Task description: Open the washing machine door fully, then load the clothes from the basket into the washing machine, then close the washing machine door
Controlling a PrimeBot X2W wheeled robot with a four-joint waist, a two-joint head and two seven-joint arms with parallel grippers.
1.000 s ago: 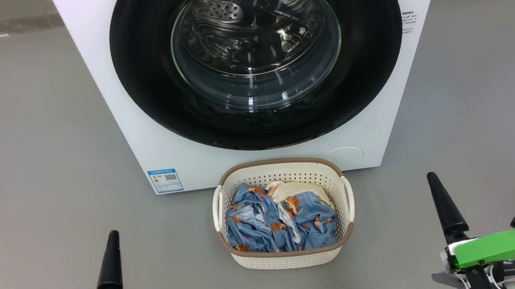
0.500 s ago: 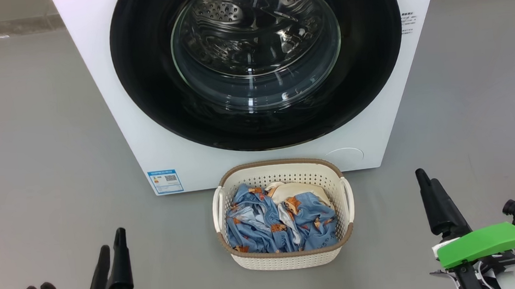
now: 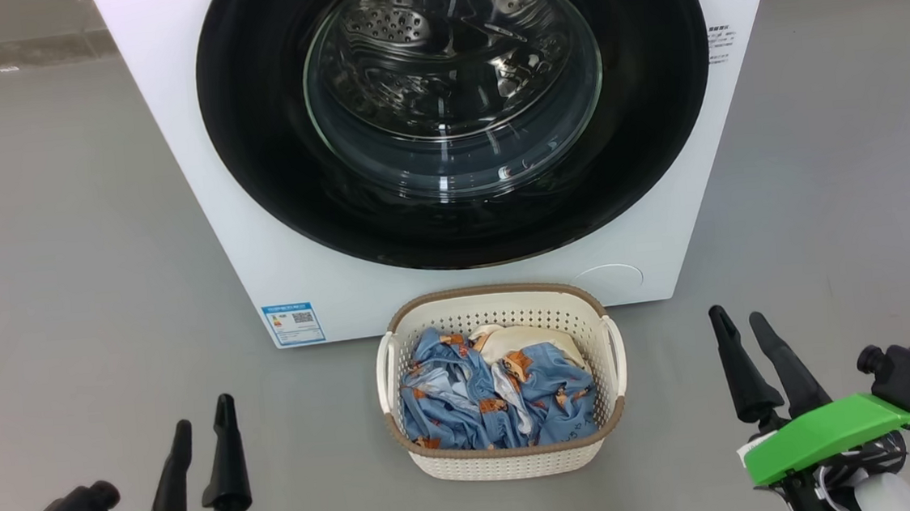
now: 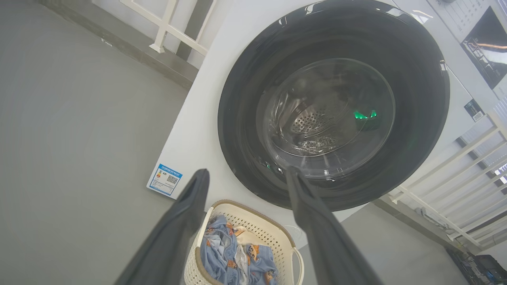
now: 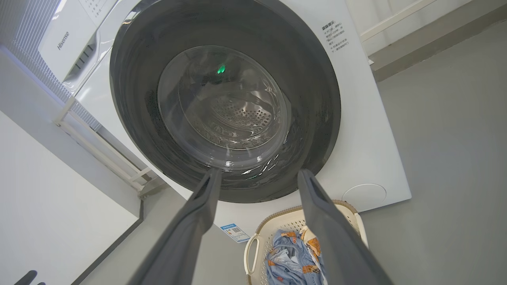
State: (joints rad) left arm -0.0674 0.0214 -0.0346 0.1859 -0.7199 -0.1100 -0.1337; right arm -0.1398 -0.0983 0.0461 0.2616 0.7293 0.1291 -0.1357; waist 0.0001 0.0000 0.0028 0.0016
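1. The smooth grey floor (image 3: 56,238) runs under everything and out to both sides of the machine.
2. The big white box-shaped front-loading washing machine (image 3: 170,148) stands on this floor, squarely ahead in the head view.
3. The large round washing machine door (image 3: 251,141), a wide glossy black ring around a bulging clear glass bowl, lies shut flat against the machine's front. The perforated steel drum shows through the glass.
4. The small cream-white perforated plastic basket (image 3: 511,456), a rounded rectangle with a brown woven-look rim and two side handles, sits on the floor just in front of the machine, below the door's lowest edge.
5. The soft light-blue clothes (image 3: 466,401), printed with small orange-brown figures, lie crumpled inside the basket. A piece of cream-white cloth lies among them on the machine side.
6. The left gripper (image 3: 203,411), two long dark fingers on a green mount, hovers at the lower left, well apart from the basket. Its fingers are spread and empty, pointing toward the machine.
7. The right gripper (image 3: 737,314), built the same way, hovers at the lower right, also clear of the basket. Its fingers are parted and hold nothing.
8. A small round white panel (image 3: 608,282) sits in the front's lower right corner.
9. A small blue rectangular label (image 3: 293,323) sits at the lower left corner, left of the basket.
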